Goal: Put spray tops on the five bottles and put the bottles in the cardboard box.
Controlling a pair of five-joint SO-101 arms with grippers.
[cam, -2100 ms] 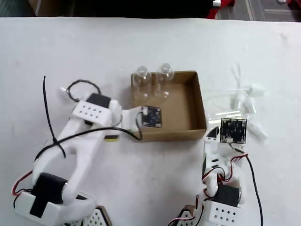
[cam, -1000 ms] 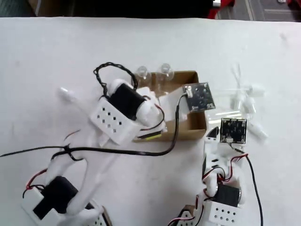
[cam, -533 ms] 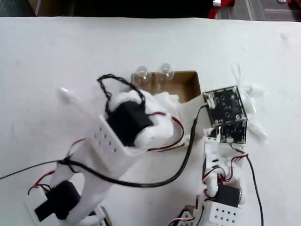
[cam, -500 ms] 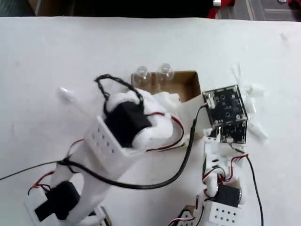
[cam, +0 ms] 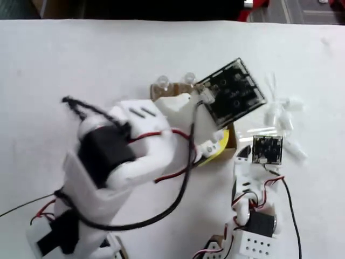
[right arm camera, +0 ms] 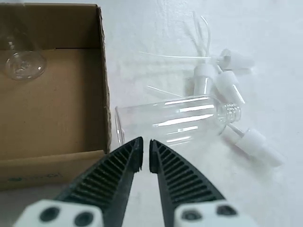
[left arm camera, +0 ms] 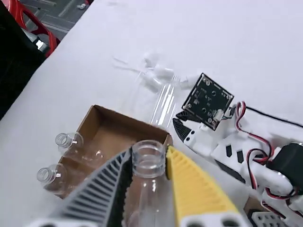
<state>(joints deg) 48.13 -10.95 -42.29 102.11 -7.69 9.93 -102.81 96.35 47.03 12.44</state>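
Currently a clear bottle (left arm camera: 144,187) with no spray top sits upright between the jaws of the left gripper (left arm camera: 148,160). The grey jaw and the yellow jaw are closed against its neck from either side, and its open mouth faces the wrist camera. The gripper holds it above the near side of the cardboard box (left arm camera: 124,124).

Two more open bottles stand side by side in the box. One (left arm camera: 66,142) and the other (left arm camera: 46,175) are both against the far wall, and from overhead their mouths (cam: 161,82) peek out past the left arm (cam: 124,156), which covers most of the box (cam: 230,138).

Just outside the box's wall (right arm camera: 101,71), a fourth bottle (right arm camera: 170,120) lies on its side on the white table (cam: 108,54), its threaded neck pointing away from the box. A loose cluster of white spray tops (right arm camera: 227,78) with thin dip tubes lies beside and beyond that neck. It also shows from overhead as the pale pile (cam: 283,116) to the side of the box.

The right gripper (right arm camera: 146,150) hovers low over the table near the base of the lying bottle. Its black jaws are drawn almost together with a thin slit between them, holding nothing.
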